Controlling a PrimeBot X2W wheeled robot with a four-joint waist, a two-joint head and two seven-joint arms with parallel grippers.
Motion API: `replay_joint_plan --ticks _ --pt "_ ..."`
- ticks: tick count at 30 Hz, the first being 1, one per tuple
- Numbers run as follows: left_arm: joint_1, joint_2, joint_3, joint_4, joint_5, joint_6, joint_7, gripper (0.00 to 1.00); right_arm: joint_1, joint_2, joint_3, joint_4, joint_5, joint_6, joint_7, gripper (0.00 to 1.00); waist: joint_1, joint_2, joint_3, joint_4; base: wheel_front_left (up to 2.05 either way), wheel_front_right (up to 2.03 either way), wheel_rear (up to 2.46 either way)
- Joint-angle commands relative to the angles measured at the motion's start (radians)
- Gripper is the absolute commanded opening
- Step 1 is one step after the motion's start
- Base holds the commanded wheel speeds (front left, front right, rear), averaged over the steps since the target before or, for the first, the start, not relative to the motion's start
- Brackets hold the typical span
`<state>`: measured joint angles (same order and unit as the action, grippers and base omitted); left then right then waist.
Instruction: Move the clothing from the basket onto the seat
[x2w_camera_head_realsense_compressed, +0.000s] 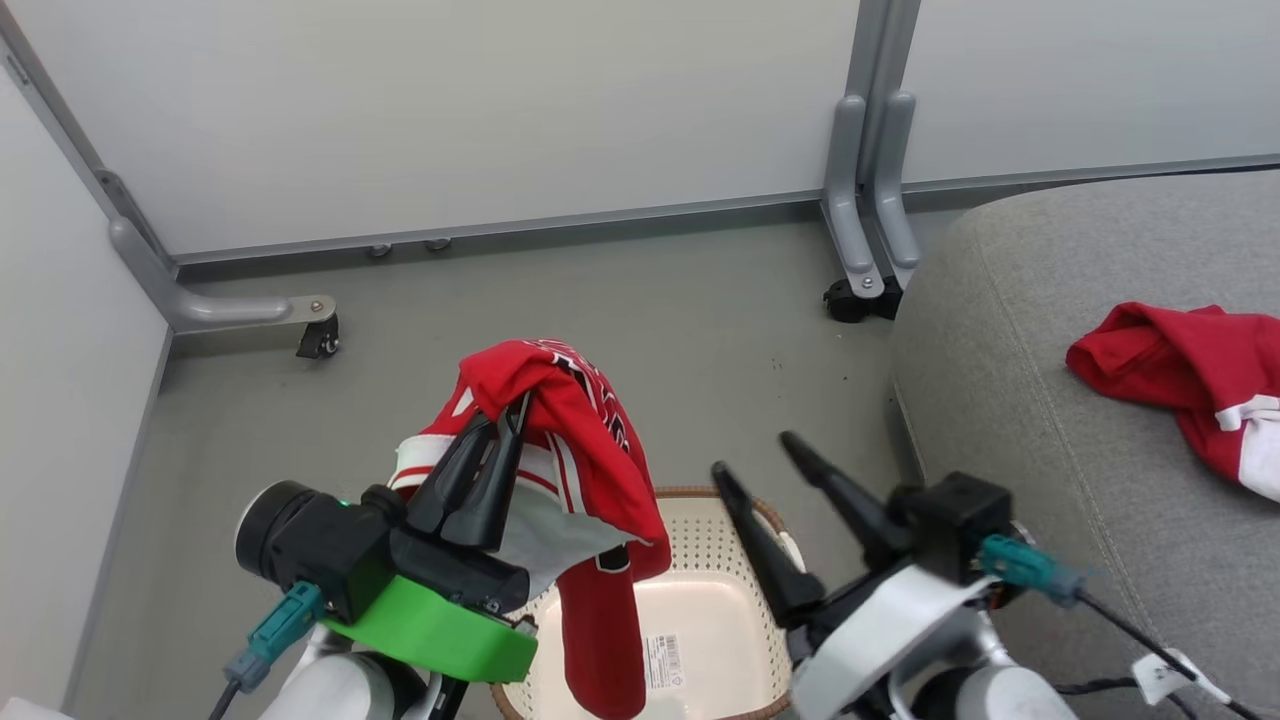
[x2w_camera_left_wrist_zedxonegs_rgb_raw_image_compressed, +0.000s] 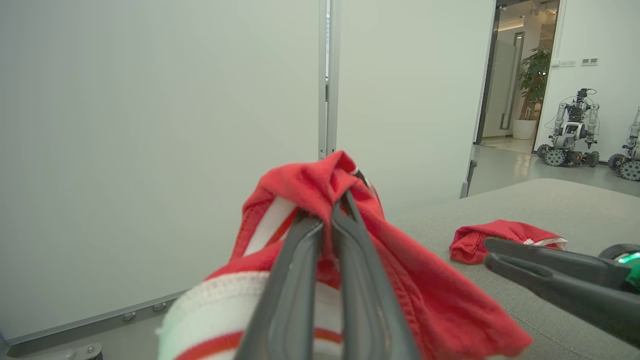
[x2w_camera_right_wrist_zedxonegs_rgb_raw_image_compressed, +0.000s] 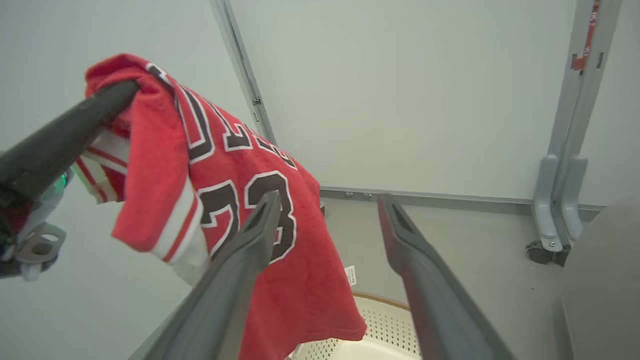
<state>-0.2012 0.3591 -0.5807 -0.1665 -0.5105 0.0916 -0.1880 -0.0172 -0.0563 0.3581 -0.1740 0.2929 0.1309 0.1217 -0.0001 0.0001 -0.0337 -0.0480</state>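
Now | left pincer (x2w_camera_head_realsense_compressed: 520, 403) clamped on jersey (x2w_camera_head_realsense_compressed: 600, 450) | right pincer (x2w_camera_head_realsense_compressed: 752, 453) agape, empty

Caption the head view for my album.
The left arm's fingers hold the red jersey above the basket; a second red garment lies on the seat.

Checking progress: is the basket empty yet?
Looks empty: the basket shows bare bottom and label sticker; the jersey hangs over it from the left gripper; the part behind the jersey is hidden.
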Motion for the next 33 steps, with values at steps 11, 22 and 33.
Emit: replay_joint_plan --ticks 11,22,33 --pt "-0.057 -0.026 -0.026 0.029 0.000 -0.028 -0.022 0.00 -0.181 0.000 0.251 0.232 0.098 0.000 -0.048 1.00 0.0001 -0.0001 0.033 0.052 0.00 0.00 0.00" --pt "-0.080 -0.048 -0.049 0.036 0.001 -0.045 -0.034 0.00 -0.351 0.005 0.325 0.470 0.166 0.000 -0.146 0.00 0.0001 -0.0001 0.048 0.078 0.00 0.00 0.00" --pt "-0.086 -0.064 -0.057 0.043 0.012 -0.049 -0.051 0.13 -0.410 0.006 0.304 0.538 0.174 0.000 -0.242 0.00 0.0001 -0.0001 0.060 0.084 0.00 0.00 0.00"
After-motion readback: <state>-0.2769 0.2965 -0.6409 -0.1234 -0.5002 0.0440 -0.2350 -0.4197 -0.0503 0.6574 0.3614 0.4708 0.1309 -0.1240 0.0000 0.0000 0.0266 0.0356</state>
